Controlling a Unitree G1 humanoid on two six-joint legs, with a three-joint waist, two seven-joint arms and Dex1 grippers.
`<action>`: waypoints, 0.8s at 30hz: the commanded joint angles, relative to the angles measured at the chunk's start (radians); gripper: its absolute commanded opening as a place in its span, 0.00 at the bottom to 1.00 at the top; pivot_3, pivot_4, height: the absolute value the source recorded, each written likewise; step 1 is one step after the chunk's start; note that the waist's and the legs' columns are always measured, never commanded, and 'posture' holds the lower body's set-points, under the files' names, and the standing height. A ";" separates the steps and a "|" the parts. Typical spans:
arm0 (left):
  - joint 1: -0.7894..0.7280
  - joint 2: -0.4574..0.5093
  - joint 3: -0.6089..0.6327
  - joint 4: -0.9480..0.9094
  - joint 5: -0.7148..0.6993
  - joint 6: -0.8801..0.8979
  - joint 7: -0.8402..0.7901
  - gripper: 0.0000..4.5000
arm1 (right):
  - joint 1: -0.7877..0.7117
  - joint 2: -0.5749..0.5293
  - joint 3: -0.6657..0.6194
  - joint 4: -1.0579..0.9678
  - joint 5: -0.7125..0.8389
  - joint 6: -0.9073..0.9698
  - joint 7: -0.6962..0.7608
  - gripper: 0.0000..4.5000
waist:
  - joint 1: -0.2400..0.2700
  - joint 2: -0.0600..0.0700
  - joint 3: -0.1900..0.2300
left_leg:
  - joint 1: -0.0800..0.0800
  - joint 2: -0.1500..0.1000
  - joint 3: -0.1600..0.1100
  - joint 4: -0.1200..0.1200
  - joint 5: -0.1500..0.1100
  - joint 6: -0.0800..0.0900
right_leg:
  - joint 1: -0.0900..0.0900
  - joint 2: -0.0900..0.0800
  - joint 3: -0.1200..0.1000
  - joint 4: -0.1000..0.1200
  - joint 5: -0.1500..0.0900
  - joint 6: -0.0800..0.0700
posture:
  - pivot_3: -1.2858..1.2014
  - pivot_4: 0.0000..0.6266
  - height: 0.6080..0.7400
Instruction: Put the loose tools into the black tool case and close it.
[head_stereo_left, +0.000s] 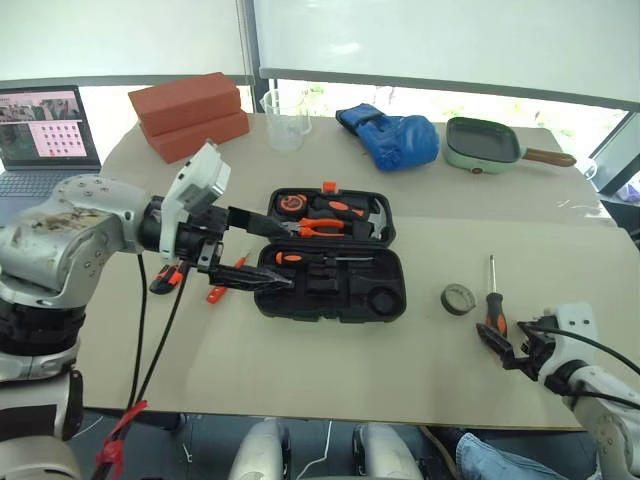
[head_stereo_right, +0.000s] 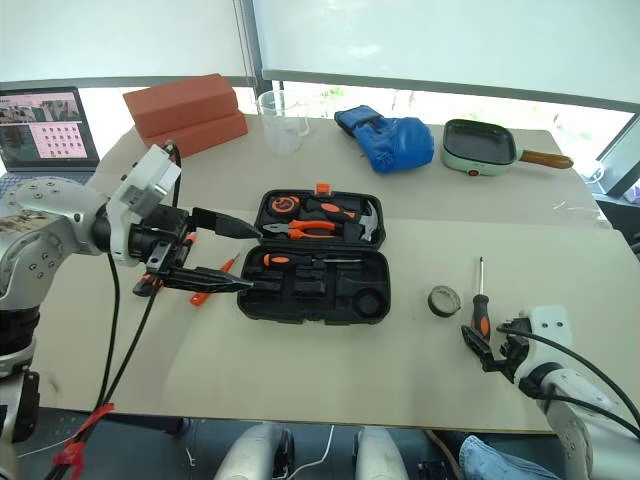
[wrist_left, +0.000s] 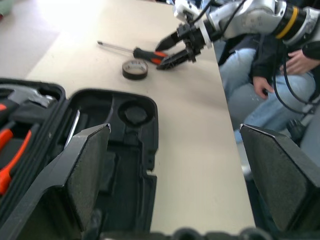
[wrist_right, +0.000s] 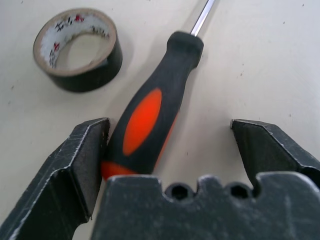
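Right hand (wrist_right: 170, 150) sits low on the tabletop (head_stereo_left: 330, 370) with its fingers spread either side of the screwdriver (wrist_right: 152, 112) handle; one finger touches the handle, the other stands clear, so nothing is clenched yet. Just beside the screwdriver lies the tape roll (wrist_right: 77, 47). Well to the left, the black tool case (head_stereo_left: 330, 255) lies open, pliers (head_stereo_left: 320, 228) and hammer (head_stereo_left: 378, 222) in its far half. Left hand (head_stereo_left: 275, 255) hovers released over the case's left edge. Two small orange tools (head_stereo_left: 225, 280) lie beside it.
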 joint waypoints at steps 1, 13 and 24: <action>-0.004 -0.018 0.043 -0.029 -0.016 -0.013 0.056 1.00 | -0.005 0.008 -0.017 0.007 -0.002 0.000 -0.016 0.64 | -0.001 0.000 0.000 | 0.000 0.000 0.000 0.000 0.000 0.000 | 0.000 0.000 0.000 0.000 0.000 0.000 | 0.52 0.24 0.99; 0.089 0.019 0.095 -0.055 -0.040 -0.095 0.041 1.00 | -0.115 -0.191 -0.181 -0.074 0.204 -0.032 0.251 0.23 | -0.007 0.003 0.002 | 0.001 0.000 0.003 0.000 0.000 0.000 | -0.001 -0.001 0.003 0.000 0.001 0.002 | 0.52 0.24 0.99; 0.315 0.197 0.208 -0.152 -0.086 -0.082 -0.029 1.00 | -0.740 -0.346 0.417 0.152 0.124 -0.135 0.834 0.23 | -0.017 0.004 0.006 | 0.001 0.002 0.004 -0.003 0.000 0.000 | -0.002 0.003 0.003 -0.001 0.000 -0.001 | 0.52 0.24 0.99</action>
